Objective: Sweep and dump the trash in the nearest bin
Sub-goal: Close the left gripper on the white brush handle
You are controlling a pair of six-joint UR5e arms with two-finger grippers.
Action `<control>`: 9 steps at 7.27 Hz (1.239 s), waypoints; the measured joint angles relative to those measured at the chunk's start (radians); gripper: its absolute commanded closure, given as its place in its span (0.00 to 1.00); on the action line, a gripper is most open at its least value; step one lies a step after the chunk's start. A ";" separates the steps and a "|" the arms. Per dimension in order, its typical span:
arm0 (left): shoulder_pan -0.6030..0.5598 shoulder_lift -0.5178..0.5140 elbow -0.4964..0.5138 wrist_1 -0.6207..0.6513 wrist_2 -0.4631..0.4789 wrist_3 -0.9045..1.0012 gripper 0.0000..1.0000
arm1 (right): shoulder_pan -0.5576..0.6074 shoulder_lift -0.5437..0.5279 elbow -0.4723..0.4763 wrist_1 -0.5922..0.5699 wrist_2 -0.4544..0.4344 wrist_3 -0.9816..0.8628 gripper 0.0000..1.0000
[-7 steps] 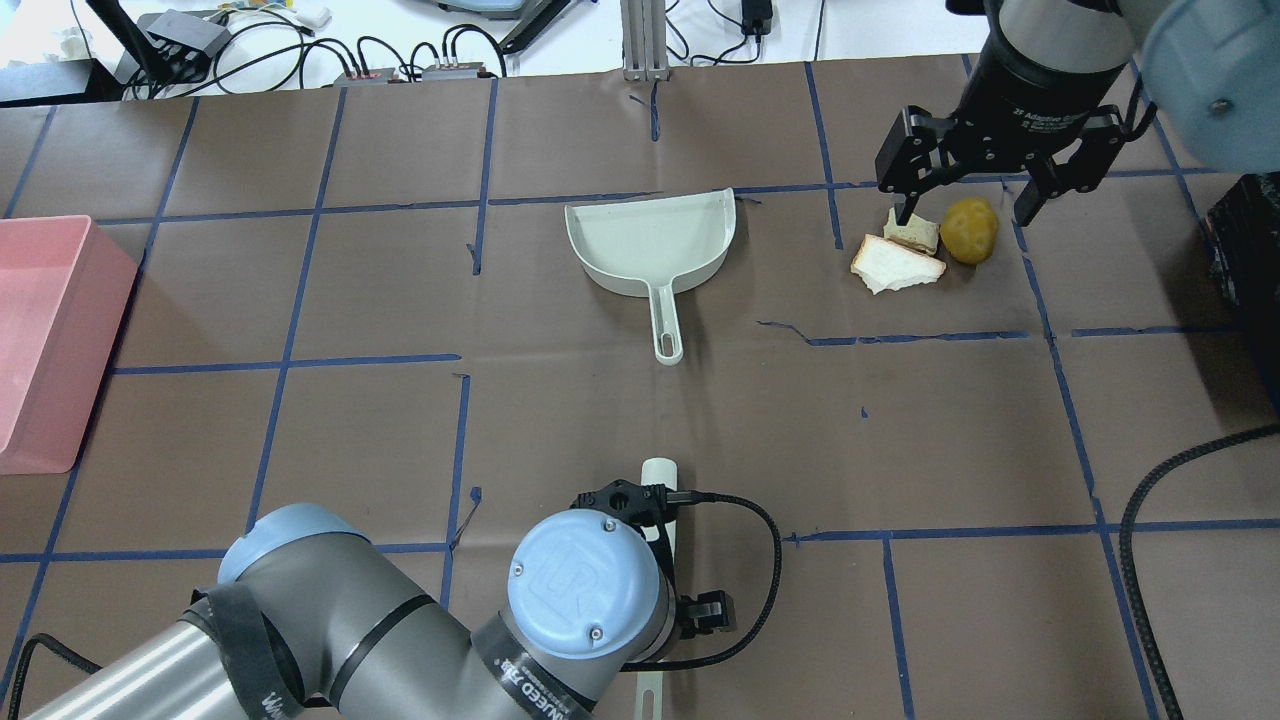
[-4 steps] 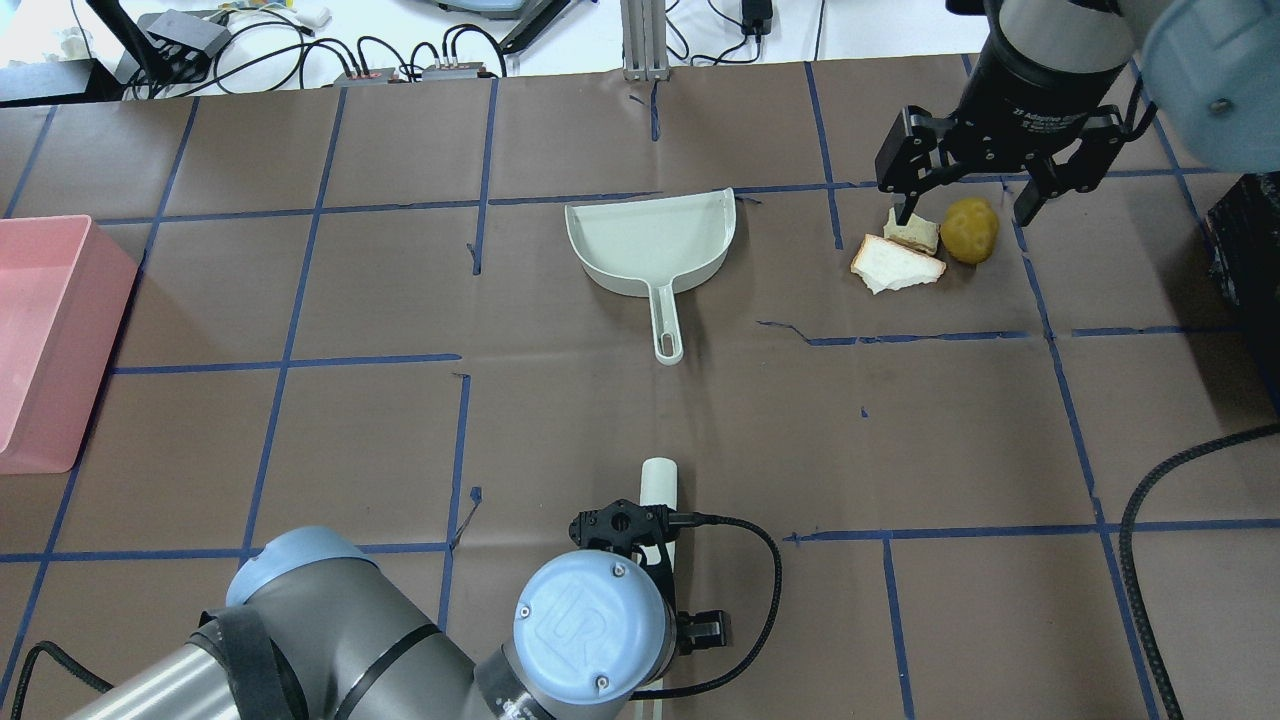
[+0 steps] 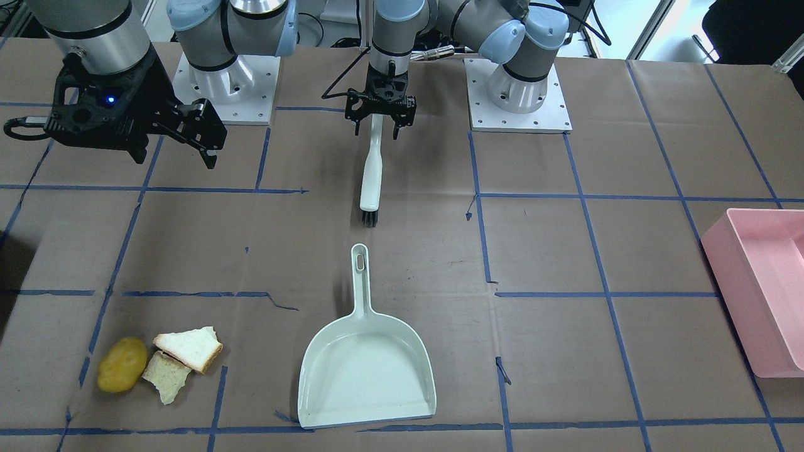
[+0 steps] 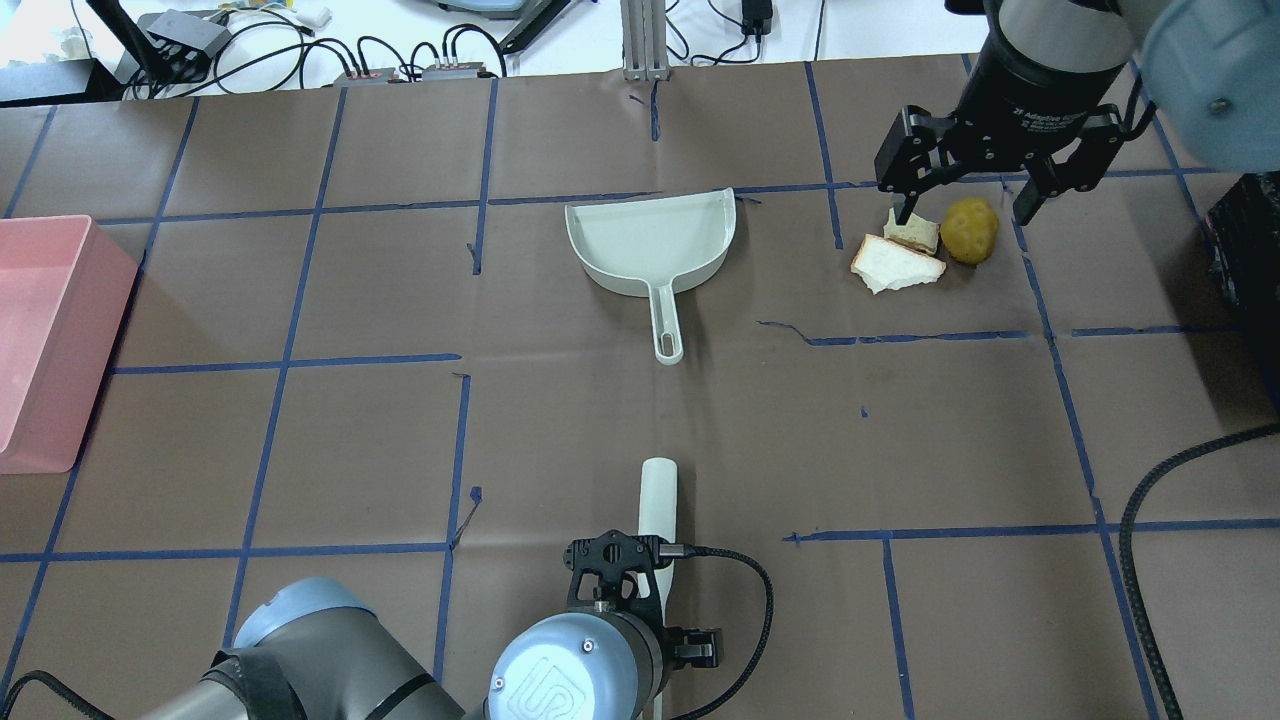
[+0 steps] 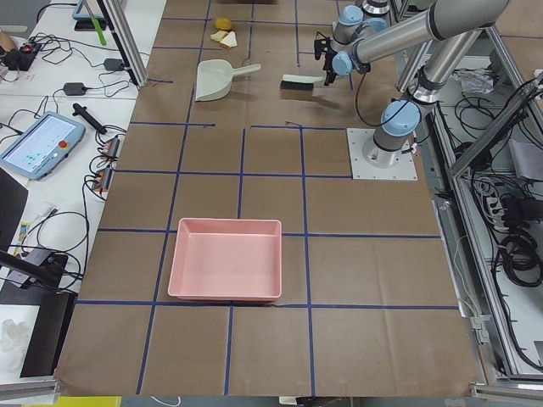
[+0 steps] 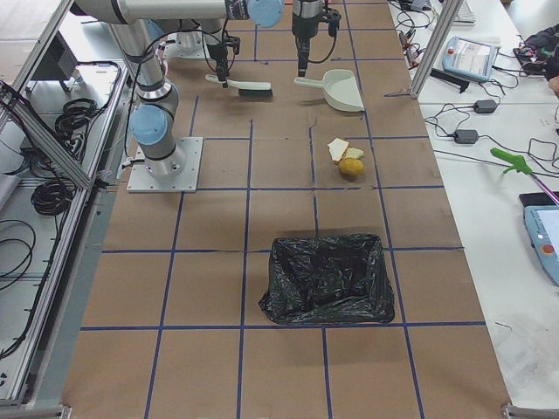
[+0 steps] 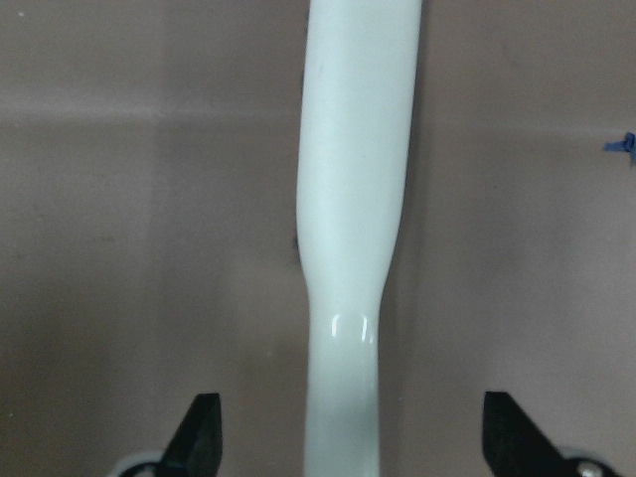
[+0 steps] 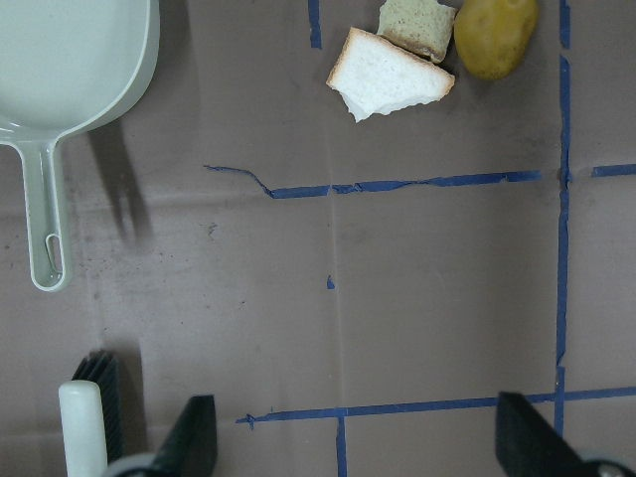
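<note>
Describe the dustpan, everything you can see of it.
The dustpan is pale grey-green and looks like plastic, moulded in one piece. It has a shallow scoop with a raised rim on three sides, a straight open lip, and a long narrow handle ending in a slotted hole. It lies flat and empty on the brown paper-covered table, near the middle. Its lip faces away from the robot and its handle points back toward the brush. Nothing touches it.

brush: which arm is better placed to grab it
Left. The left gripper, open, straddles the brush handle, a finger each side; the right gripper hangs open, high and off to the side.
</note>
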 measured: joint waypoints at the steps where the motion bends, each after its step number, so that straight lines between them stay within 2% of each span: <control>1: -0.001 0.000 -0.008 0.000 -0.002 0.000 0.32 | 0.000 0.000 0.000 -0.001 0.000 -0.002 0.00; 2: -0.005 0.001 -0.013 -0.003 -0.008 0.000 0.41 | 0.000 0.000 0.000 -0.002 0.000 -0.002 0.00; 4: -0.025 0.002 -0.010 -0.026 -0.027 0.000 0.54 | 0.000 0.000 0.000 -0.002 0.000 0.000 0.00; 7: -0.044 0.026 -0.003 -0.040 -0.031 0.003 0.81 | 0.000 0.000 0.000 -0.002 0.000 0.001 0.00; 9: -0.050 0.056 -0.008 -0.062 -0.039 0.004 0.90 | 0.000 0.000 0.000 -0.002 0.000 0.001 0.00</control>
